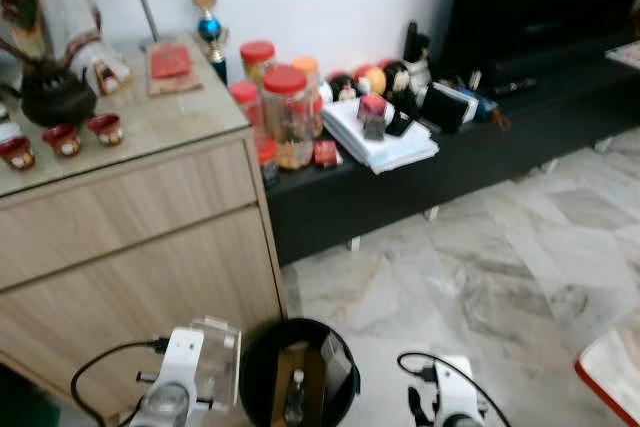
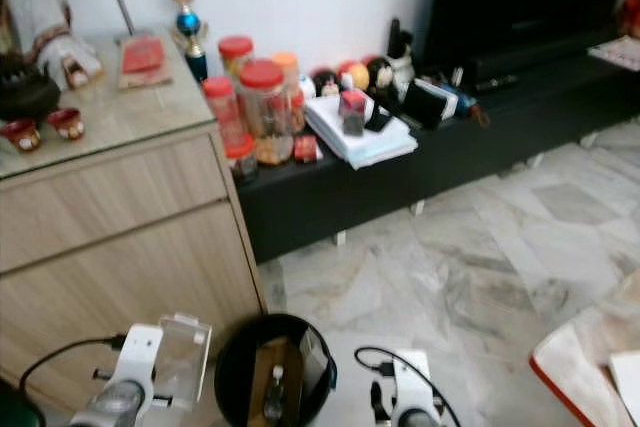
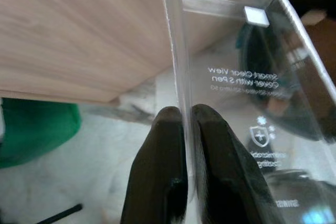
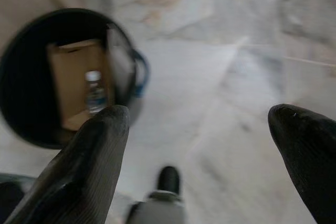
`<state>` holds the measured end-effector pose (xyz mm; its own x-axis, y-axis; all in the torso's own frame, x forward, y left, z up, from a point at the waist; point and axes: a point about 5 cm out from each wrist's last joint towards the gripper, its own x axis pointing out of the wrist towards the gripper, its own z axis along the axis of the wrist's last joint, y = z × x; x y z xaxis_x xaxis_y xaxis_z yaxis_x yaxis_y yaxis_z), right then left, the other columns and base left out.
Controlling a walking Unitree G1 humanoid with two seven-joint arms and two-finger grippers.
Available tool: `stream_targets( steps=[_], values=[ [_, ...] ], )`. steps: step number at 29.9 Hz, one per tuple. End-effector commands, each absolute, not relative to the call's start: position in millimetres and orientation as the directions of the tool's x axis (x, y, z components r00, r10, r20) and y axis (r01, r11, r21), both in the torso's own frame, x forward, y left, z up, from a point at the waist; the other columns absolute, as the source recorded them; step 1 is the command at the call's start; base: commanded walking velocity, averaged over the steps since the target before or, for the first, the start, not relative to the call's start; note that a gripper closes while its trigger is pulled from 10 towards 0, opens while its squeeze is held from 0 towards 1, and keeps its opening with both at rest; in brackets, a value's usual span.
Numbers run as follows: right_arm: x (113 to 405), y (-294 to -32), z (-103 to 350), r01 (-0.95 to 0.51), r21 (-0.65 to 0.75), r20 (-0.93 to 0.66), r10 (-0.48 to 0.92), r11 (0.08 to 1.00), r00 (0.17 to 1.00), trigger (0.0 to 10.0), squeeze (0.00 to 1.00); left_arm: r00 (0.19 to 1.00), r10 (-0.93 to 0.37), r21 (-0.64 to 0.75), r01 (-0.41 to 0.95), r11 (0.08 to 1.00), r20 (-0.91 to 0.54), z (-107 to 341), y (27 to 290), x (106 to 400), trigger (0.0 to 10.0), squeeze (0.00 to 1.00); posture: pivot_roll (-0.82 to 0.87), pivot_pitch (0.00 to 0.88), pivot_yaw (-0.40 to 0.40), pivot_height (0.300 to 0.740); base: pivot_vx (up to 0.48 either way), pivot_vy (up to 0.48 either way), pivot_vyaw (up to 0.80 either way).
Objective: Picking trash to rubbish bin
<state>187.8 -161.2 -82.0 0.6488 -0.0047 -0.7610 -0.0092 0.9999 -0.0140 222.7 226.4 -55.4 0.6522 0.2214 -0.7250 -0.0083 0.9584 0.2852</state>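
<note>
A round black rubbish bin (image 1: 262,359) stands on the floor at my feet, against the wooden cabinet. Inside it lie a brown cardboard piece (image 4: 73,85) and a small clear bottle (image 4: 95,92). My left gripper (image 3: 181,120) is shut on a clear plastic phone-case package (image 3: 247,93), held just left of the bin's rim (image 1: 214,355). My right gripper (image 4: 198,129) hangs open with nothing between its fingers, over the marble floor right of the bin; its wrist (image 1: 452,399) shows at the bottom edge.
A wooden cabinet (image 1: 130,237) with a glass top carries a teapot and small red cups. A low black TV bench (image 1: 420,172) holds red-lidded jars (image 1: 288,112), papers and small items. Marble floor (image 1: 480,257) spreads to the right; a red-edged mat (image 1: 612,367) lies far right.
</note>
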Motion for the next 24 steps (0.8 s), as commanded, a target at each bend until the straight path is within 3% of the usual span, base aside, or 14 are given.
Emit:
stream_targets(
  steps=[1,6,7,11,19,24],
  values=[
    [190,-168,-80,0.002,-0.023,-0.754,-0.019,1.0,0.656,10.0,0.0,0.681,0.176,0.243,0.003,0.97,-0.71,-49,221,234,10.0,0.0,-0.07,0.0,0.034,0.74,0.334,0.0,0.0],
    [193,-168,-79,0.005,-0.021,-0.748,-0.019,1.0,0.663,10.0,0.0,0.722,0.081,0.201,0.082,0.976,-0.687,-42,207,248,10.0,0.0,-0.06,0.0,0.027,0.74,0.331,0.0,0.0],
    [197,-168,-77,0.002,-0.02,-0.739,-0.016,1.0,0.673,10.0,0.0,0.741,0.002,0.158,0.14,0.978,-0.671,-37,195,257,10.0,0.0,-0.06,0.0,0.024,0.74,0.0,0.0,0.0],
    [202,-168,-74,-0.003,-0.017,-0.73,-0.01,1.0,0.684,10.0,0.0,0.751,-0.056,0.128,0.185,0.974,-0.658,-32,184,265,10.0,0.0,-0.06,0.0,0.022,0.74,0.0,0.0,0.0],
    [237,-154,-52,-0.128,0.034,-0.64,0.12,0.991,0.759,10.0,0.0,0.764,-0.143,0.094,0.257,0.962,-0.629,-20,159,282,10.0,0.0,-0.1,0.0,0.009,0.74,0.0,0.0,0.0],
    [264,-138,-30,-0.278,0.081,-0.558,0.274,0.957,0.783,10.0,0.0,0.767,-0.194,0.067,0.295,0.953,-0.612,-15,143,289,10.0,0.0,-0.13,0.02,-0.009,0.74,0.0,0.0,0.0]
  ],
)
